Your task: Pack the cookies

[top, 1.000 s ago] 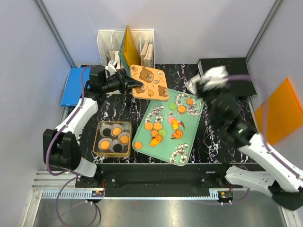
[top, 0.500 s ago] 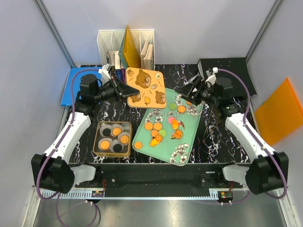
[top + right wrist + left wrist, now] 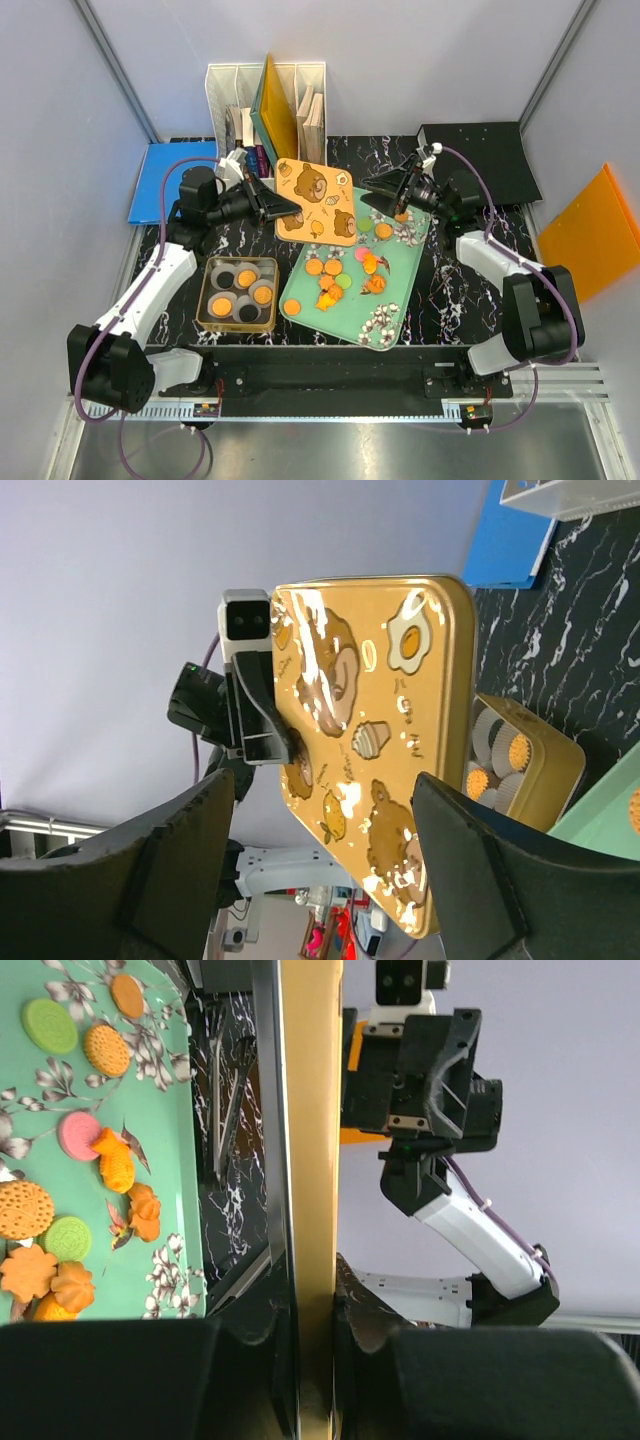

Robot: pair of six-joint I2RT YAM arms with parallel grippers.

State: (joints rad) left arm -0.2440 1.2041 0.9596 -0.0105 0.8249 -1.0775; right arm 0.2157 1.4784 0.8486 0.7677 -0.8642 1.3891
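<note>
My left gripper (image 3: 283, 207) pinches the lid (image 3: 318, 200); my right gripper (image 3: 385, 195) gapes empty opposite. Below my left, the tin (image 3: 204, 295) sits part-filled; many cookies (image 3: 333, 267) lie near my right.

The cookies (image 3: 332, 267) are mostly orange, with a few pink, green and black ones. The tray (image 3: 398, 262) is mint-green with white-and-brown blossoms. The lid (image 3: 318, 200) is golden-orange, printed with brown bears. The desk (image 3: 450, 300) is black, veined white.
</note>
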